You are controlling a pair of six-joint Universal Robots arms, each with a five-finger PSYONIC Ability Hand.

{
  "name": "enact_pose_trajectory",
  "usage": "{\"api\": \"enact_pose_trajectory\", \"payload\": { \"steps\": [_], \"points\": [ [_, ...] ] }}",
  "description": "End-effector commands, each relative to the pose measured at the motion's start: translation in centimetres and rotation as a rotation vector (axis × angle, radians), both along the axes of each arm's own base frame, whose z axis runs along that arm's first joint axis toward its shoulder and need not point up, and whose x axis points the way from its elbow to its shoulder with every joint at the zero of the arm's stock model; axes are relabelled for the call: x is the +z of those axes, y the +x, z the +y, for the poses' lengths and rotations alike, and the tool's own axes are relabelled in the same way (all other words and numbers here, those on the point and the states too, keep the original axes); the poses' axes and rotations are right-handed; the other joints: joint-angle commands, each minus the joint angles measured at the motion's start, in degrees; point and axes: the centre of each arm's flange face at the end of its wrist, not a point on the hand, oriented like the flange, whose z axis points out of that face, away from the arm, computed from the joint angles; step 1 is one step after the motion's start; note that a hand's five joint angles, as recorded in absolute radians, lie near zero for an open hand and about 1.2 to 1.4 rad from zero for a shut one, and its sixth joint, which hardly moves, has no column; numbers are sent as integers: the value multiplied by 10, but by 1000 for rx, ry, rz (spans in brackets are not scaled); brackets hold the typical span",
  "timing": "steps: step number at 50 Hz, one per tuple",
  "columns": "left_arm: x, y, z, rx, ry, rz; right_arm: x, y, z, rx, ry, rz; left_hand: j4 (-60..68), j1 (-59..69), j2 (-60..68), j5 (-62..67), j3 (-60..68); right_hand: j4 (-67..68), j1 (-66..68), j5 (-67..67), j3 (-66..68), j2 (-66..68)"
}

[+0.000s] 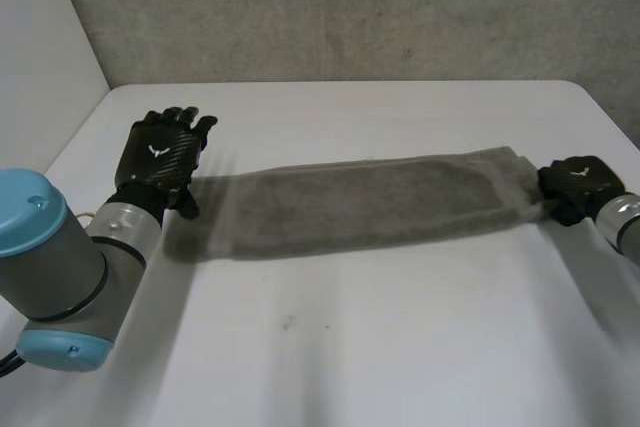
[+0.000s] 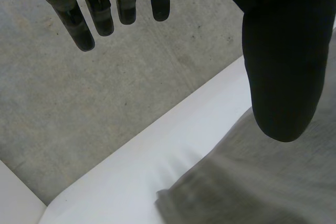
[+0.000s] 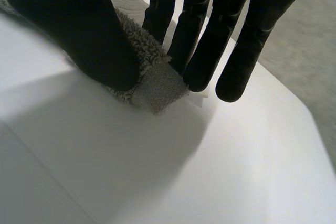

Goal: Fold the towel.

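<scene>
We are pinching the right end of the grey towel (image 1: 360, 202) between the thumb and fingers of our right robot hand (image 1: 578, 185), probably to carry it over into a fold. Our left robot hand (image 1: 160, 157) is hovering at the left end, fingers straight, gripping nothing. The towel is lying as a long strip across the white table (image 1: 400, 347).

Towel (image 1: 370, 202) grey (with a woven band near the end); table (image 1: 400, 347) white.

Left robot hand (image 1: 160, 159) spread, fingers straight — right robot hand (image 1: 578, 185) pinches the towel (image 1: 360, 202) corner, thumb against fingers.
</scene>
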Motion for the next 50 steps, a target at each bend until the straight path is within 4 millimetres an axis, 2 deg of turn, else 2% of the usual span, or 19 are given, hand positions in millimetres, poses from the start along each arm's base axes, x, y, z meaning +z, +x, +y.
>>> {"api": "enact_pose_trajectory", "payload": {
  "steps": [1, 6, 13, 15, 16, 17, 18, 20, 21, 23, 24, 26, 27, 32, 40, 41, 45, 47, 50],
  "points": [
    [-1, 1, 1, 3, 5, -3, 16, -68, -18, -216, -47, 165, 4, -2, 5, -17, 4, 117, 200, 177, 124, 128],
    [-2, 2, 1, 6, 10, -5, 46, -117, -26, -329, -119, 334, 4, -2, 5, -17, 4, 117, 200, 177, 124, 128],
    [6, 2, 3, 4, -9, 3, 88, -96, -28, -317, -237, 293, 4, -2, 5, -17, 4, 117, 200, 177, 124, 128],
    [10, 2, 4, 3, -21, 8, 110, -44, -23, -218, -319, 211, 4, -2, 5, -17, 4, 117, 200, 177, 124, 128],
    [10, 2, 4, 3, -21, 8, 111, -44, -22, -218, -320, 211, 4, -2, 5, -17, 4, 117, 200, 177, 124, 128],
    [13, 1, 4, 1, -27, 12, 116, -15, -18, -162, -359, 175, 4, -2, 5, -17, 4, 117, 200, 177, 124, 128],
    [13, 1, 4, 1, -27, 12, 116, -15, -18, -161, -360, 174, 4, -2, 5, -17, 4, 117, 200, 177, 124, 128],
    [16, 1, 6, 1, -37, 15, 117, 41, 0, -41, -417, 116, 4, -2, 5, -17, 4, 117, 200, 177, 124, 128],
    [16, 1, 6, 1, -37, 15, 117, 41, 0, -40, -417, 115, 4, -2, 5, -17, 4, 117, 200, 177, 124, 128],
    [18, -2, 8, -8, -43, 18, 110, 102, 35, 113, -440, 76, 4, -2, 5, -17, 4, 117, 200, 177, 124, 128],
    [18, -2, 8, -8, -43, 18, 110, 102, 35, 114, -440, 76, 4, -2, 5, -17, 4, 117, 200, 177, 124, 128],
    [20, -6, 12, -20, -46, 18, 93, 151, 75, 276, -423, 46, 4, -2, 5, -17, 4, 117, 200, 177, 124, 128],
    [20, -6, 12, -20, -46, 18, 93, 152, 75, 277, -423, 46, 4, -2, 5, -17, 4, 117, 200, 177, 124, 128],
    [21, -11, 16, -40, -52, 20, 45, 206, 154, 564, -290, 18, 4, -2, 5, -17, 4, 117, 200, 177, 124, 128],
    [18, -21, 17, -69, -52, 20, 17, 219, 182, 679, -198, 14, 4, -2, 5, -17, 4, 117, 200, 177, 124, 128],
    [17, -26, 17, -80, -52, 21, 17, 218, 181, 676, -192, 11, 4, -2, 5, -17, 4, -23, 61, 37, -16, -12],
    [17, -39, 17, -111, -59, 28, 22, 215, 181, 671, -183, -3, 4, -2, 5, -17, 4, -135, -52, -75, -128, -124],
    [18, -50, 16, -134, -67, 39, 30, 210, 178, 639, -152, -47, 4, -2, 5, -17, 4, -531, -448, -471, -524, -520],
    [17, -62, 13, -159, -67, 62, 39, 190, 158, 541, -86, -116, 4, -2, 5, -17, 4, -583, -500, -523, -576, -572]
  ]
}}
